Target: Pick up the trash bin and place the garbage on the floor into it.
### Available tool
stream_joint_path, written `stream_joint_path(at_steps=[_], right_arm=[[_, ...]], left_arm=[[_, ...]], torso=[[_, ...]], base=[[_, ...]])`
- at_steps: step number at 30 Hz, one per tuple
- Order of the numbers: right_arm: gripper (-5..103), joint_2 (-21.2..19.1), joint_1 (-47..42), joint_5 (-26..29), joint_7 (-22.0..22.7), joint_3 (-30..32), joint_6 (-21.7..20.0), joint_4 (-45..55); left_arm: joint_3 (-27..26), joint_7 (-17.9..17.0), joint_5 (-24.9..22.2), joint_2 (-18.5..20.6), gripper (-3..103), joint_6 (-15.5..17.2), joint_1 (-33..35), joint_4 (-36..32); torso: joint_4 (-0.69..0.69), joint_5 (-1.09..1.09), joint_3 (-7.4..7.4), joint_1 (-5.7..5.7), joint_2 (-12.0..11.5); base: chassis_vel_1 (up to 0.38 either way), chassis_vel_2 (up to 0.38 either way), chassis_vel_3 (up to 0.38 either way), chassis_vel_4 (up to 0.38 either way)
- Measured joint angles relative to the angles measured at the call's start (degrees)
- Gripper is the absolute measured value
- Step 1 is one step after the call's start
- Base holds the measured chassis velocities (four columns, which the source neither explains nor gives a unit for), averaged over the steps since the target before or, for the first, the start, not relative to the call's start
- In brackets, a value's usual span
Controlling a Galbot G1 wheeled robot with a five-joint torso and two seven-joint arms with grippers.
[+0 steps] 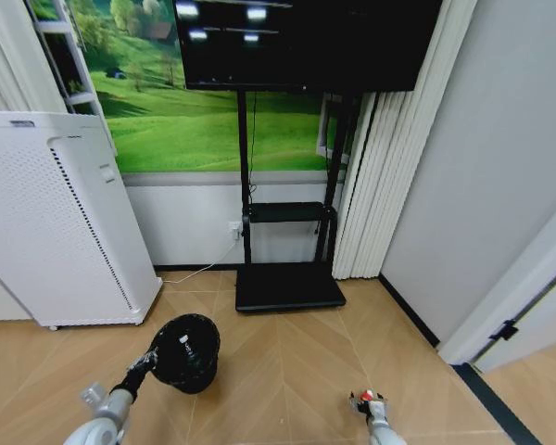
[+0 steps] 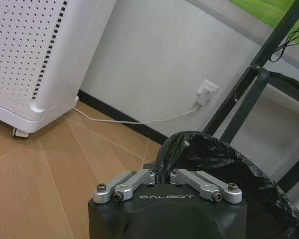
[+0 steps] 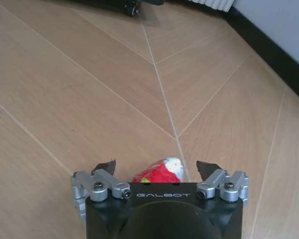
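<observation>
floor: matt tan wood
bin: glossy crinkled black plastic liner
scrap: shiny red-and-white (foil-like)
appliance: matt white perforated plastic

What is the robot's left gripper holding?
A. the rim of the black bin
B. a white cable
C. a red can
A: the left gripper is pinched shut on the rim of the trash bin, right at its black liner.

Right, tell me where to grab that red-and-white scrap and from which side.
Take the red-and-white scrap across its crumpled middle, coming in at a slant from your near side. It lies low on the floor, and the right gripper already has a finger on either side of it, open.
</observation>
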Motion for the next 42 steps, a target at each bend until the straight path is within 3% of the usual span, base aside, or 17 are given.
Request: stream_joint_path(at_steps=[2,6,9,18,22,23,25,28,31,33,34,36,40,42], right_arm=[[82,0.5,1.1,-2.4,1.0,0.6,0.3,-2.9],[71,0.6,0.8,-2.2,1.1,0.8,-0.2,-3.2],[54,0.6,0.2,-0.2,1.2,0.9,-0.7,-2.6],[33,-0.4,-2.2,3.9,1.0,0.5,-2.4,2.8],[33,-1.4,-4.5,7.7,1.4,0.6,-3.6,8.0],[33,-2.3,-7.0,13.2,2.5,0.7,-3.9,13.2],[33,-2.4,-7.3,13.7,2.6,0.8,-3.9,13.9],[33,-4.1,-10.8,20.1,3.2,1.5,-5.1,22.4],[33,-4.6,-12.0,21.3,3.2,1.9,-5.1,25.4],[33,-6.8,-18.6,21.7,0.3,5.4,-1.6,39.5],[33,-6.8,-18.6,21.7,0.3,5.4,-1.6,39.5],[33,-8.0,-26.3,22.5,-2.8,7.6,-0.3,55.4],[33,-8.9,-30.5,24.1,-3.0,6.5,-1.6,63.9],[33,-10.4,-32.3,22.9,-3.7,4.2,-1.7,68.3]], left_arm=[[0.0,-0.1,0.1,-0.1,7,-0.1,0.0,0.0],[-0.1,-0.1,0.0,-0.1,7,-0.1,-0.1,-0.1],[0.0,-0.3,-0.1,0.0,7,-0.1,-0.4,0.0],[1.8,-0.9,0.2,0.0,7,-0.1,-1.7,0.5],[2.5,-1.0,0.3,0.0,7,0.0,-2.3,0.9],[2.9,-1.1,0.3,0.1,7,0.0,-2.9,1.2],[3.0,-1.1,0.3,0.2,7,0.0,-3.0,1.2],[3.8,-1.5,0.4,0.5,7,0.0,-3.7,1.2],[4.2,-1.6,0.4,0.6,7,0.0,-3.9,1.0],[7.3,-3.1,0.2,1.4,7,0.1,-5.6,-1.1],[7.3,-3.1,0.2,1.4,7,0.1,-5.6,-1.1],[11.8,-3.8,1.6,2.2,7,0.6,-8.5,-0.7],[16.2,-3.6,2.2,3.6,7,0.6,-10.3,0.1],[21.0,-2.4,3.5,5.3,7,0.0,-11.8,0.8]], torso=[[0.00,-0.01,0.00,0.00,0.0],[-0.02,-0.03,-0.01,0.00,0.0],[0.00,-0.03,-0.01,-0.01,0.0],[-0.03,0.03,0.00,0.00,0.0],[0.00,-0.01,0.00,0.00,0.0],[-0.03,0.01,0.00,0.00,0.0],[-0.03,0.01,0.00,0.00,0.0],[-0.01,-0.01,0.00,0.00,0.0],[-0.02,-0.01,0.00,0.00,0.0],[-0.01,0.00,0.00,0.00,0.0],[-0.01,0.00,0.00,0.00,0.0],[-0.04,-0.02,0.00,0.00,0.0],[-0.02,-0.02,-0.01,-0.01,0.0],[-0.02,0.00,-0.01,0.00,0.0]], base=[[0.000,0.000,0.000,0.000],[0.000,0.000,0.000,0.000],[0.000,0.000,0.000,0.000],[0.000,0.000,0.000,0.000],[0.000,0.000,0.000,0.000],[0.000,0.000,0.000,0.000],[0.000,0.000,0.000,0.000],[0.000,0.000,0.000,0.000],[0.000,0.000,0.000,0.000],[0.000,0.000,0.000,0.000],[0.000,0.000,0.000,0.000],[0.000,0.000,0.000,0.000],[0.000,0.000,0.000,0.000],[0.000,0.000,0.000,0.000]])
